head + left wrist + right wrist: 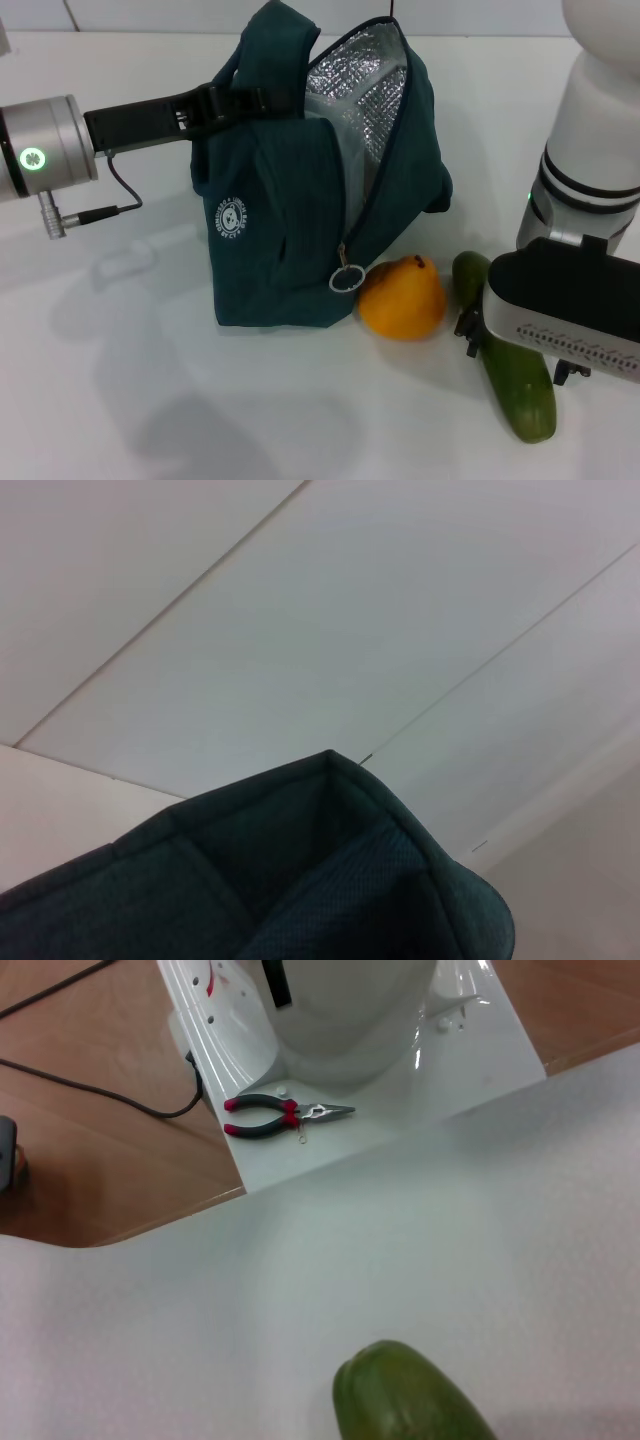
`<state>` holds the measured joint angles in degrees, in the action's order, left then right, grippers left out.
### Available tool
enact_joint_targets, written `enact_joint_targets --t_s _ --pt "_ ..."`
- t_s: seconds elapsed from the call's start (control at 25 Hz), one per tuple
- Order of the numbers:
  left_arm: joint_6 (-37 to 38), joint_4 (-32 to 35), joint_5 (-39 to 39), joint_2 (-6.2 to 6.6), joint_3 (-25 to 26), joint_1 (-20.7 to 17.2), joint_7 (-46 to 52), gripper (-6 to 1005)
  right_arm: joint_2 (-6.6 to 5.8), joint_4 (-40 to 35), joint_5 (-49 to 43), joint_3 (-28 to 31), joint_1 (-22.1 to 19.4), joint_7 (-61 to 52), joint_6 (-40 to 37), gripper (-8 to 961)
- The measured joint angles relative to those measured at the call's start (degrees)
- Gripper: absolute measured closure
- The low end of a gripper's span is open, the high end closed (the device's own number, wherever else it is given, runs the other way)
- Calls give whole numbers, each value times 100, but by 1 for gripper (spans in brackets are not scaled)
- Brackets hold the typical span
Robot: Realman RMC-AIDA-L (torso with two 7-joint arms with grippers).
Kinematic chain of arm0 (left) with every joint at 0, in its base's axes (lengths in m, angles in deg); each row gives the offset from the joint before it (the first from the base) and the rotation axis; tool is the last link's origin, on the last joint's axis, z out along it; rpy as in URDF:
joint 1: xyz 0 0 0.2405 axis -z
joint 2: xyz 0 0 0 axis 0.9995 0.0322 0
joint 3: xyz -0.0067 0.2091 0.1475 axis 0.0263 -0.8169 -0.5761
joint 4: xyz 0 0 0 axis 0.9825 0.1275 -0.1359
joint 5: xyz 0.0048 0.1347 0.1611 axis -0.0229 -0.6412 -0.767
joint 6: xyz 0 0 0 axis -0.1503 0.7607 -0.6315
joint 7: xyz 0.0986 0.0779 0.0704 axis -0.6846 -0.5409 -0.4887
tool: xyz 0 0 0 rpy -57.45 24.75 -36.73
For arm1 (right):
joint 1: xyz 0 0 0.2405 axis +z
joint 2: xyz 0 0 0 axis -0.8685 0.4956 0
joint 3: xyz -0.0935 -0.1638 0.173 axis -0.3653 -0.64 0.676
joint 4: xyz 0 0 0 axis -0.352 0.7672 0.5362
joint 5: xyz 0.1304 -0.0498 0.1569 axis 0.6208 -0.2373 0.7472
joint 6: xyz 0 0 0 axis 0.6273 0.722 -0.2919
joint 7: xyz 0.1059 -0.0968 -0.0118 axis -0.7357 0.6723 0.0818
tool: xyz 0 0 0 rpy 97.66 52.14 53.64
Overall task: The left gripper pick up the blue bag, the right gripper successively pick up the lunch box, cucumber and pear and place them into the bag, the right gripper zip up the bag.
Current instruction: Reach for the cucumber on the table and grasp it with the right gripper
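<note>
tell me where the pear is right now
In the head view the pear sits on the white table, right of centre, against the blue bag's lower front corner beside its ring zip pull, with the cucumber on its right.

Blue bag point(290, 240): dark teal-blue fabric throughout; lining point(362, 95) silver foil with a quilted, dimpled pattern; a small round white logo point(231, 217) is printed on the side; ring zip pull point(347, 278) silver.

Pear point(402, 297): orange-yellow, with a dark stem.

Cucumber point(512, 372): dark green, smooth, unpatterned.

Left end effector point(215, 102): black, mounted on a silver wrist in which a round green light point(34, 158) is set.

Right end effector point(480, 325): black, under a white housing marked with a dotted row.

Bench point(150, 400): plain white.

Pliers point(285, 1113): red and dark grey handles, seen against a white base.

Floor point(90, 1150): brown wood tone.
</note>
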<state>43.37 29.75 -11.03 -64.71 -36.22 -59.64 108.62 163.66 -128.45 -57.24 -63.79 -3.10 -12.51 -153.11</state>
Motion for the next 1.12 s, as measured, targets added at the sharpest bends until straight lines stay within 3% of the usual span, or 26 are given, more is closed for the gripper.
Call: enact_joint_targets --t_s 0.36,1.12 --pt "-4 2 26 0 0 6 -1 949 0 88 -37 -95 19 -3 117 85" --pt "-9 8 41 -8 9 -4 -63 949 0 204 -137 -243 21 -113 410 347"
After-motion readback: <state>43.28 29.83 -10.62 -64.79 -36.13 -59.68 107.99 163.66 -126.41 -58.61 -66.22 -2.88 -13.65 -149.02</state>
